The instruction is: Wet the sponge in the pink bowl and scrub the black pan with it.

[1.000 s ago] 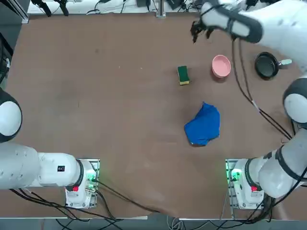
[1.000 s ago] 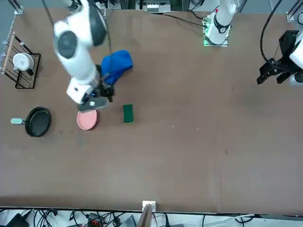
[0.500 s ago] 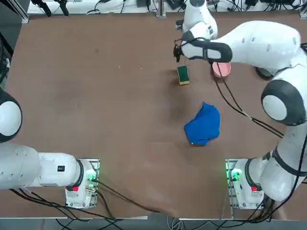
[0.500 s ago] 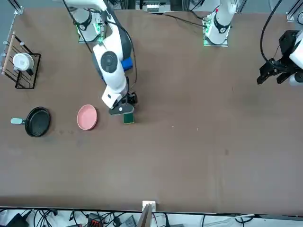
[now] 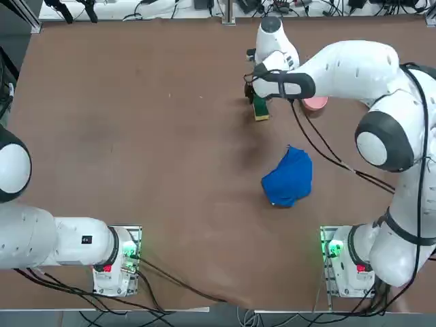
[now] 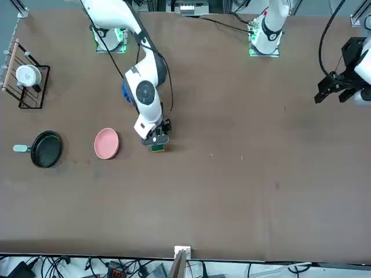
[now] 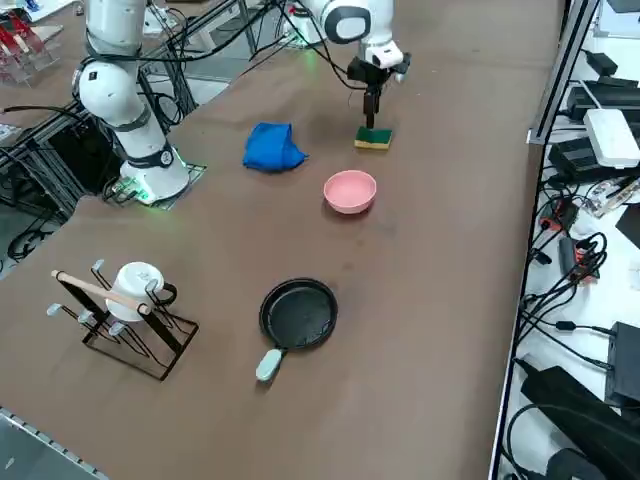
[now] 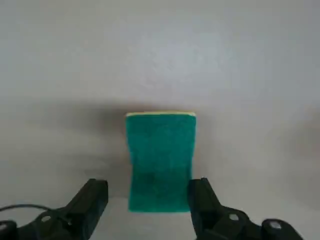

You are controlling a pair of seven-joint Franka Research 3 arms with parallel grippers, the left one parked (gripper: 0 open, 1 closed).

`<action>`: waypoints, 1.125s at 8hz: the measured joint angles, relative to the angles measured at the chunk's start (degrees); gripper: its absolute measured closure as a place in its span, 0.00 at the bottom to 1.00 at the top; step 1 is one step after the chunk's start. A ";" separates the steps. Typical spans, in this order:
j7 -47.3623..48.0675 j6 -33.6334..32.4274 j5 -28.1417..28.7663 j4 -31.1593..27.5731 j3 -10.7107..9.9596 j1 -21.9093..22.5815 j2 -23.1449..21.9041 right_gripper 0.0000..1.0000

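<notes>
The rectangular green-topped sponge (image 8: 160, 161) lies flat on the bench (image 8: 160, 55), below the hand's (image 8: 148, 196) two spread fingers (image 8: 93, 200).

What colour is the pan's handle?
Pale grey-green, on the black pan; its handle shows best in the right side view.

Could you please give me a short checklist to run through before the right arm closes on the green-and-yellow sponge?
1. Right tool open: ok, the fingers stand apart.
2. Small rectangular green-topped sponge with a yellow layer lined up: ok, in the wrist view its near end lies between the two fingers.
3. Sponge flat on the brown table, green side up: ok.
4. Tool low enough to grip: cannot tell; it stands over the sponge, contact unclear.
5. Small round pale pink bowl free for wetting: ok, upright beside the sponge; water inside: cannot tell.
6. Small round black frying pan unobstructed: ok.
</notes>
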 joint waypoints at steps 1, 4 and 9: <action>0.00 0.09 0.00 -0.01 -0.09 -0.04 0.97 0.03; -0.13 0.18 0.00 -0.03 -0.52 -0.28 1.80 0.02; -0.61 2.15 0.00 -0.04 -0.55 -0.84 3.61 0.02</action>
